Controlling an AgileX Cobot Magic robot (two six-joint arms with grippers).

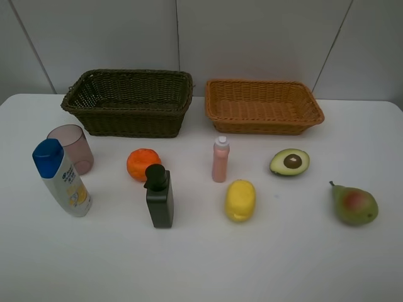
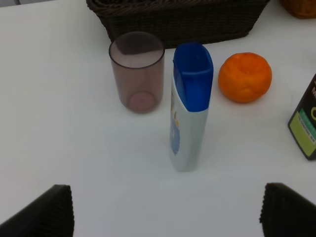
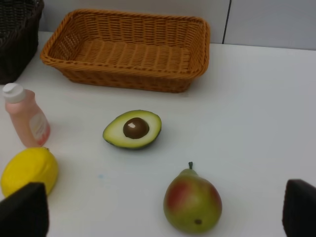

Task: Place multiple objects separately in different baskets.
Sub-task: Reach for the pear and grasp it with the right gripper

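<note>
The left gripper (image 2: 167,210) has its jaws spread wide and grips nothing. The white bottle (image 2: 190,106) with the blue cap stands upright ahead of the gap between them, touching neither. Close beside it stands the mauve cup (image 2: 137,71), and the orange (image 2: 245,77) lies on its other side.

The right gripper (image 3: 162,188) is also spread wide and holds nothing. The pear (image 3: 192,202) stands just ahead of its gap, and the halved avocado (image 3: 132,129) lies cut face up farther on.

In the high view, the black pump bottle (image 1: 160,198), the pink bottle (image 1: 220,160) and the lemon (image 1: 240,200) sit apart near the middle of the frame.

The dark basket (image 1: 132,123) is at upper left and the tan basket (image 1: 264,126) at upper right, side by side. Their wicker bottoms show bare.

Everything rests on a white table (image 1: 283,264) in front of a pale panelled wall (image 1: 252,38).
</note>
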